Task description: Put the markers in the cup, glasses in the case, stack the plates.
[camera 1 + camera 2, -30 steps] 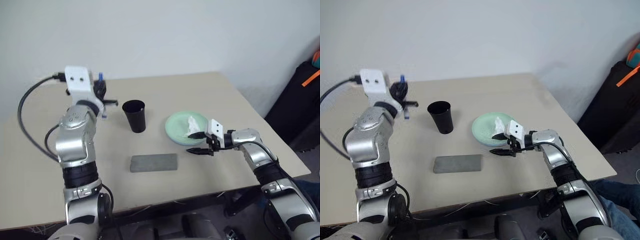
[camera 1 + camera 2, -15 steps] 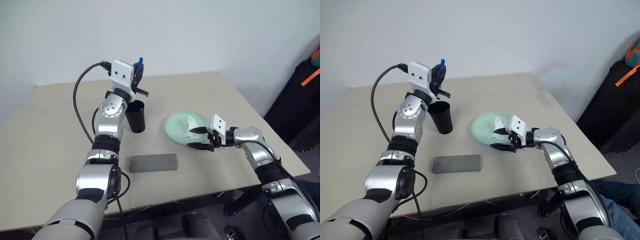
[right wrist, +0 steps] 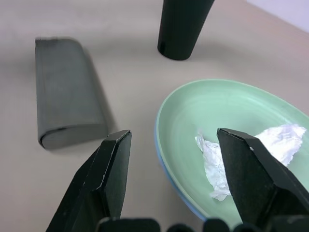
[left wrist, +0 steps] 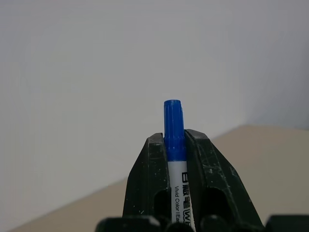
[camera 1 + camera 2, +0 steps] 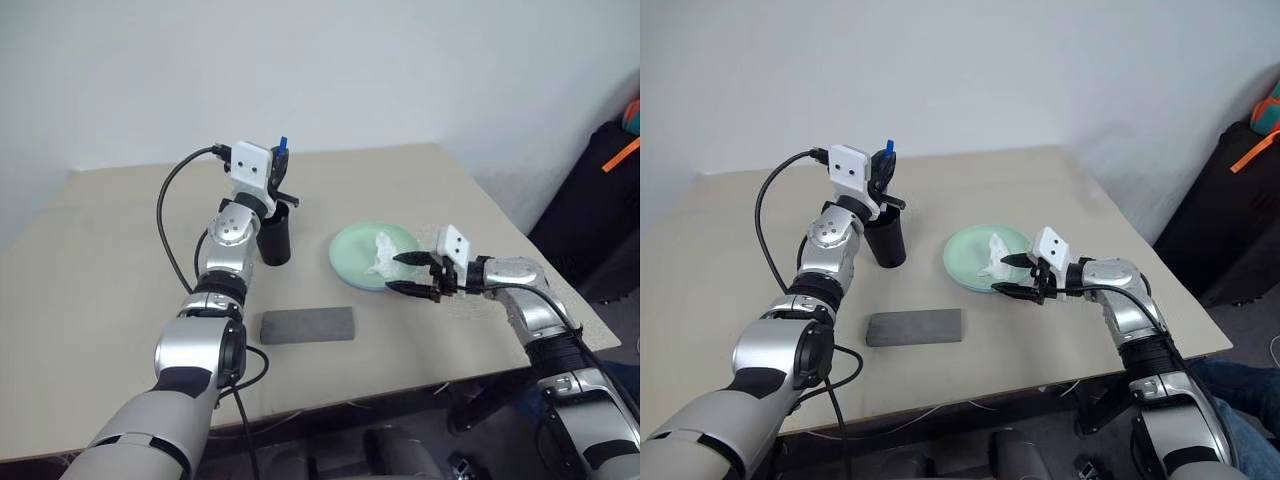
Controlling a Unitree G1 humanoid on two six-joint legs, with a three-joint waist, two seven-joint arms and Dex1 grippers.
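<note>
**Caller:** Marker (image 4: pixel 174 140) first, white barrel and blue cap, pinched between the two black fingers of the left gripper (image 5: pixel 279 168). The jaws are closed tight on the barrel just below the cap, which pokes up past the fingertips.

**Analyst:** It looks a light, stiff, smooth little stick, so a squeeze across the barrel should do. The risk, one would judge, is it pivoting in the pads, since it is slim and slick.

**Caller:** And the target, the black cup (image 5: pixel 272 233), stands upright on the table (image 5: pixel 100 260), directly below that gripper. The marker sits above the rim, cap end up.

**Analyst:** The cup is tapered and probably light plastic, so a knock on the rim could tip it. A straight drop suits it better.

**Caller:** Over on the other side, the right gripper (image 5: pixel 413 273) is wide open and holding nothing, its jaws spread at the near edge of the mint green plate (image 3: pixel 231 106).

**Analyst:** A blue rim peeks out beneath it, so the plates look stacked already. A crumpled white tissue (image 3: pixel 251 150) lies in the green one, just ahead of the fingers.

**Caller:** The grey case (image 5: pixel 307 325) lies flat and closed near the table's front, well apart from both grippers.
</note>
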